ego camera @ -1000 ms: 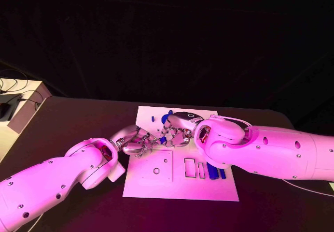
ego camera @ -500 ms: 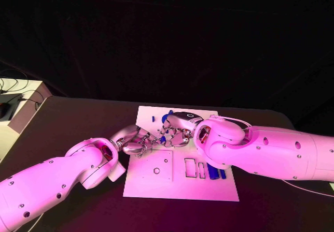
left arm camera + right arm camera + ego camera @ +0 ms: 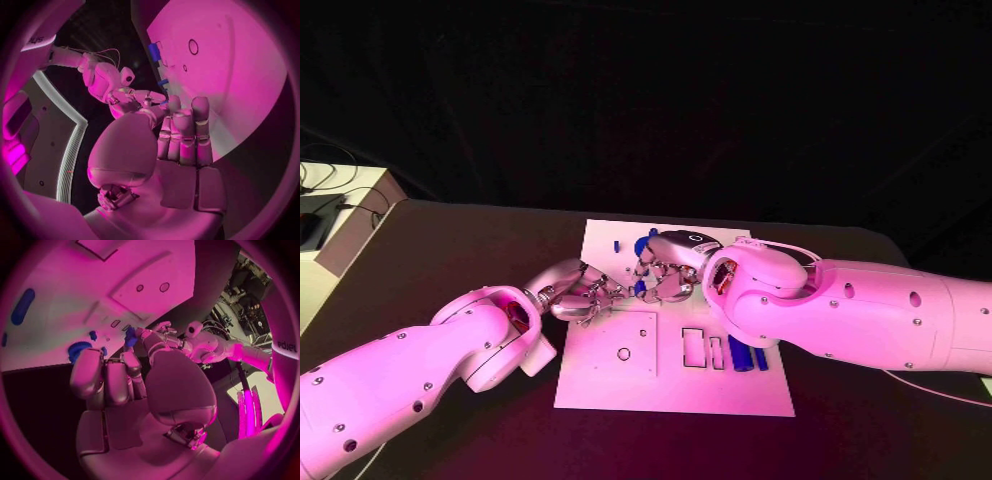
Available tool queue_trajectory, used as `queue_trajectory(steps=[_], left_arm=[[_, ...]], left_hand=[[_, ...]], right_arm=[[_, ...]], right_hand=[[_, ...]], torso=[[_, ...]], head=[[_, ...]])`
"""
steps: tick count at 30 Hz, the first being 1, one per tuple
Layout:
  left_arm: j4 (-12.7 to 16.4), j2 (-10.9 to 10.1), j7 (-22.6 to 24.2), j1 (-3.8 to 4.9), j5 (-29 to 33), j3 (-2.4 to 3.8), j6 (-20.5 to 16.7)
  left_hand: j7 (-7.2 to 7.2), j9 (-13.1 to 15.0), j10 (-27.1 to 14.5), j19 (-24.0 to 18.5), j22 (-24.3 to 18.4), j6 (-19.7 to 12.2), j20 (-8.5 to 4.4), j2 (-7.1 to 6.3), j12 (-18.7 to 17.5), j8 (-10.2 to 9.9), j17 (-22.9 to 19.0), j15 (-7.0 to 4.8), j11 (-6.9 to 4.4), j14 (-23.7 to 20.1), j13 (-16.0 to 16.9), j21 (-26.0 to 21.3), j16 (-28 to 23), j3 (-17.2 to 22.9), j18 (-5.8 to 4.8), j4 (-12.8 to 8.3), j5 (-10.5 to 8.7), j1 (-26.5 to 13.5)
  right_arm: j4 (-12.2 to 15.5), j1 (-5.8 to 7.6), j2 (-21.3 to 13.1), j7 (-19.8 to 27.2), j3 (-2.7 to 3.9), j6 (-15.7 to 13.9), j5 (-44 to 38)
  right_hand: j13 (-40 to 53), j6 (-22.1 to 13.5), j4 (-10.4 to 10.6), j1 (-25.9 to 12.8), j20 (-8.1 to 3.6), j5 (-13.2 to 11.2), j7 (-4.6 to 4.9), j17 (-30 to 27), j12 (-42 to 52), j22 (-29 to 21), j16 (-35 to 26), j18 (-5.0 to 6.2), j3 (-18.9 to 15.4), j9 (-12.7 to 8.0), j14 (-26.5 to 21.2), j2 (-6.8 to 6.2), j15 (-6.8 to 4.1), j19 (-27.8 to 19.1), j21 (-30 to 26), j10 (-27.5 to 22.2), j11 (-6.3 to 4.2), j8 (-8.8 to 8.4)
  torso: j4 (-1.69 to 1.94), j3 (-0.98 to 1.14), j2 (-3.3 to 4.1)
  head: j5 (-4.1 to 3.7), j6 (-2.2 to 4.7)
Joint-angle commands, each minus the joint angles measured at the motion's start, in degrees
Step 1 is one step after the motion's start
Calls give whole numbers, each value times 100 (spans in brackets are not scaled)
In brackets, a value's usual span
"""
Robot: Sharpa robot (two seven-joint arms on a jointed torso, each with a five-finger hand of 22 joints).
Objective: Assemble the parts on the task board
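The white task board (image 3: 610,385) lies in the middle of the black table. Both hands meet just above its left half. A small blue part (image 3: 639,289) sits between their fingertips. My right hand (image 3: 671,268) pinches the blue part (image 3: 130,337) between thumb and finger. My left hand (image 3: 580,294) reaches in from the other side, and its thumb and fingertips are near the same part (image 3: 164,102). Two long blue parts (image 3: 749,354) lie beside the slots (image 3: 694,345) at the board's right. Two more blue parts (image 3: 651,235) lie near its far edge.
A raised square plate (image 3: 630,330) with a round hole (image 3: 625,353) takes up the board's near left. A pale box with cables (image 3: 336,215) stands at the table's far left. Bare black table (image 3: 473,240) runs around the board.
My left hand has hardly moved, and its fingertips are still near the blue part. The right hand has kept its place.
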Motion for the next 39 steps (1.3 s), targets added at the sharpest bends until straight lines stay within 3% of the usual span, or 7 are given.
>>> queue_trajectory(steps=[1, 12, 21, 27, 30, 32, 39], left_arm=[[14, -49, 36, 1, -12, 0, -45], [71, -322, 50, -3, 63, 11, -178], [189, -521, 130, -8, 431, 99, -327], [202, -654, 398, -8, 1229, 247, -671], [190, -708, 663, -8, 1853, 277, -906], [178, -738, 835, -8, 2228, 289, -1037], [162, -788, 1076, -7, 2741, 304, -1212]], left_hand=[[-8, 8, -31, -37, 8, 0, 12, -12, 26, 14, -1, 12, -16, 28, -7, 21, 14, 8, 115, 34, -37, 22], [1, 8, -12, -29, 12, 22, 15, -24, 17, 15, -40, 14, -12, 29, -24, 15, -12, 6, 122, 37, -34, 33], [9, 8, 4, -17, 6, 37, 20, -31, -7, 15, -90, 16, -7, 29, -51, -4, -51, 1, 127, 36, -32, 29], [15, 8, -2, -48, -39, 63, 37, -59, -102, 15, -349, 32, 9, -93, -131, -101, -302, -14, 116, 26, -28, 24], [94, 6, -157, -137, -150, -18, 69, -173, -461, 12, -561, 101, 107, -282, -385, -304, -633, -52, 88, -44, -21, 48], [102, 6, -17, -89, -296, -25, 103, -211, -755, 12, -752, 120, 122, -240, -683, -526, -875, -187, 70, -88, -20, 67], [94, 7, 102, 29, -422, 7, 83, -219, -926, 14, -854, 116, 120, -217, -964, -727, -969, -404, 30, -123, -22, 95]], right_arm=[[-37, 0, -5, -9, 1, 109, -241], [-99, 4, -14, -171, 0, 372, -722], [-166, 9, 53, -379, -15, 738, -1046], [-315, 10, 144, -469, -60, 836, -1170], [-366, 11, 178, -494, -83, 833, -1202], [-395, 11, 202, -511, -94, 830, -1234], [-498, 11, 251, -536, -109, 836, -1274]], right_hand=[[7, 46, 3, 2, -60, 19, 14, 6, -3, 828, -32, 17, 15, 3, 7, -39, -46, 428, 38, 0, -56, 35], [5, 42, 19, 0, -58, -21, 15, 22, -10, 836, -25, 10, 7, 2, 7, -51, -44, 428, 67, -2, -54, 34], [2, 40, 56, -14, -56, -60, 14, 30, -17, 837, -25, 9, -4, 1, 7, -71, -42, 427, 71, -5, -53, 34], [3, 39, 61, 0, -55, -58, 13, 32, -16, 838, -27, 8, 3, 1, 6, -69, -43, 427, 74, -3, -54, 34], [1, 36, 75, -9, -55, -52, 16, 37, -21, 839, -26, 8, 0, 0, 7, -75, -42, 427, 74, -6, -51, 33], [1, 36, 75, -9, -55, -52, 16, 37, -21, 839, -26, 8, 0, 0, 7, -75, -42, 427, 74, -6, -51, 33], [0, 38, 90, -11, -54, -58, 15, 37, -22, 838, -29, 9, -1, 1, 7, -77, -42, 428, 71, -5, -53, 34]], torso=[[1, -9, -2], [9, -17, -3], [10, -16, -5], [10, -6, -3], [15, -4, -7], [15, 1, -4], [18, -7, -4]], head=[[-11, 1], [-37, -20], [-27, -57], [-12, -75], [2, -84], [7, -83], [16, -96]])
